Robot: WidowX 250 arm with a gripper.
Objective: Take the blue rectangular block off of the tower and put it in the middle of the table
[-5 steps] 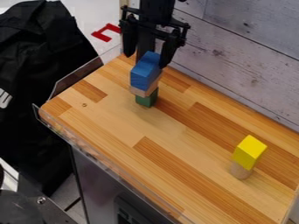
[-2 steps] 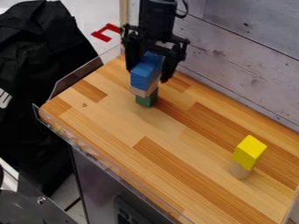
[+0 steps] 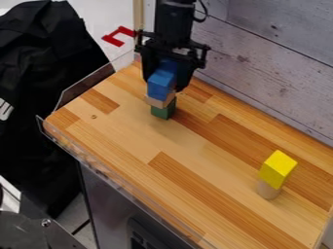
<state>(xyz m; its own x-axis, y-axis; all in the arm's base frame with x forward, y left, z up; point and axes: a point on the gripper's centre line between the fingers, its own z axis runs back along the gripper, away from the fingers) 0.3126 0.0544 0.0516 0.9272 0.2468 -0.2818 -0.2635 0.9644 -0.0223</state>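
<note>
The black gripper [image 3: 166,80] hangs at the top of the view, its two fingers shut on the blue rectangular block [image 3: 161,86], one on each side. That block sits at the top of the tower, directly above a natural-wood block [image 3: 158,101]; whether the two still touch I cannot tell. A green block [image 3: 164,111] forms the tower's base on the wooden table [image 3: 130,138], toward its far left corner.
To the right stands a yellow block [image 3: 278,169] on a round natural-wood piece [image 3: 267,190]. A plank wall [image 3: 260,73] runs behind the table, and a clear guard [image 3: 84,87] lines its left edge.
The gripper has come down around the blue block, and its fingers have closed in on it. The blue block has stayed in about the same place.
</note>
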